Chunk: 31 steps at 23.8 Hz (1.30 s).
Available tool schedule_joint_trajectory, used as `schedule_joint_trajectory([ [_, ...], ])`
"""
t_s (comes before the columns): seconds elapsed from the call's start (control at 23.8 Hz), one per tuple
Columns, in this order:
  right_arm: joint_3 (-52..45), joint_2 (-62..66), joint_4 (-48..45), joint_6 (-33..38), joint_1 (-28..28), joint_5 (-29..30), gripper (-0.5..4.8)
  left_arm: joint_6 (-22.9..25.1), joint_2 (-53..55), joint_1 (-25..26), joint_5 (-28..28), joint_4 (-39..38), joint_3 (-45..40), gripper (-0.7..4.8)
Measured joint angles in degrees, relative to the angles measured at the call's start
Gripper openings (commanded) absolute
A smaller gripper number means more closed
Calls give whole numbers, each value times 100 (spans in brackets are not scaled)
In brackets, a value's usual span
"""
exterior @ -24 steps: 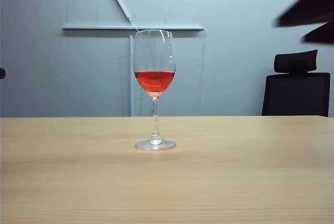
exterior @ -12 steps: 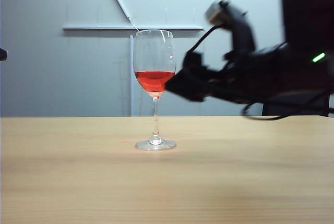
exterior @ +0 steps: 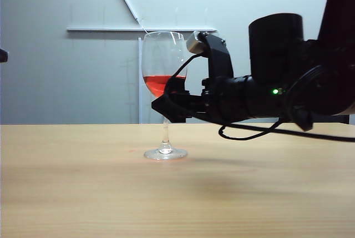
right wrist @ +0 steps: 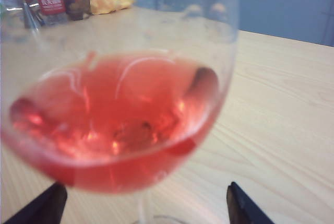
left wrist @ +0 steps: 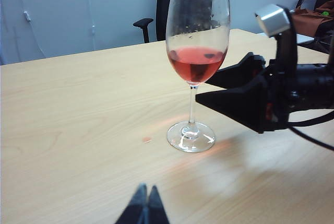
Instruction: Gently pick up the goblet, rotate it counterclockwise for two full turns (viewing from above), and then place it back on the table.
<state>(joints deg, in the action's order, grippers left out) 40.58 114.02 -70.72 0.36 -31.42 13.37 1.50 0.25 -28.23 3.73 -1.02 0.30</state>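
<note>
The goblet (exterior: 165, 96) stands upright on the table (exterior: 83, 193), its round foot flat on the wood near the far edge, well in from both side edges, with red liquid filling the lower part of the bowl. The right gripper (exterior: 166, 106) reaches in level from the right side, at the height where bowl narrows to stem. Its jaws are spread wide, 1 finger on each side of the glass; in the right wrist view the 2 fingertips (right wrist: 44, 205) flank the stem just under the bowl without visibly touching it. That height probably suits a gentle lift: the flaring bowl would rest above the fingers. The left gripper (left wrist: 145, 208) hangs back over the table on the goblet's other side, its fingers pressed together and holding nothing, seemingly kept clear because 1 arm suffices.
</note>
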Motion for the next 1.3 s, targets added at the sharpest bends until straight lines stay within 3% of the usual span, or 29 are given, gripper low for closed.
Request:
schedule_joint_trajectory([
  [0.46,654,531,133,2,2,66,380,0,0,0,0,0,0,-5],
  [0.5,691,535,129,2,2,66,333,0,0,0,-2,0,0,-5],
  [0.55,748,555,118,4,2,66,322,0,0,0,-2,0,0,-5],
  [0.71,745,560,122,4,2,66,317,0,0,0,0,0,0,-5],
  [0.88,745,560,122,2,2,68,262,2,0,0,0,0,0,-5],
  [1.09,745,560,125,94,0,66,259,2,0,0,-2,0,0,-5],
  [1.3,745,560,125,151,-66,168,200,0,0,0,-2,0,0,-5],
])
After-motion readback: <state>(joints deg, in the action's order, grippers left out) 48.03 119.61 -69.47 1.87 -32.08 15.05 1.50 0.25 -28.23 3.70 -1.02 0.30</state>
